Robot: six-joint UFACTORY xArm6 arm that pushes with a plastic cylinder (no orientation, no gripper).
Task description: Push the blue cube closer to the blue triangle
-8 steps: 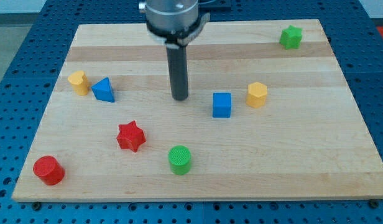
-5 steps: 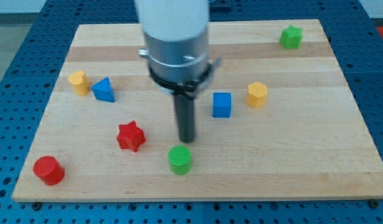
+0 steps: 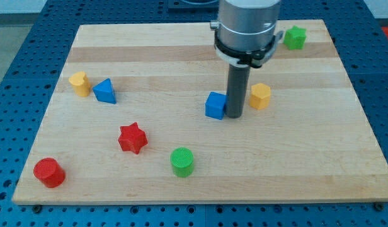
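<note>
My tip (image 3: 235, 116) sits against the right face of the small blue plastic cube (image 3: 215, 105), between it and the yellow hexagonal block (image 3: 260, 96). That side makes sense: the blue triangular block (image 3: 105, 91) is well off to the view's left, so a push has to start from the cube's right. The cube looks rotated slightly, one corner toward the view's bottom. I'd expect it to spin off line unless the push runs through its centre.

No claw on this rig, just the dark rod under a grey cylindrical mount (image 3: 246, 28), so there is nothing to read as wide, narrow or holding. The tip only touches the cube.

Cube is near board centre. Triangle is near the left edge, just beside a yellow rounded block (image 3: 79, 83). Most of the gap remains, so I judge the task barely begun.

Path between them on the pale wooden board (image 3: 181, 66) is free of blocks. Red star block (image 3: 132, 138), green cylinder (image 3: 181, 162) and red cylinder (image 3: 49, 172) lie below it; green star block (image 3: 295, 37) is at top right, just right of the mount.

No containers in view, only loose blocks on the board.
</note>
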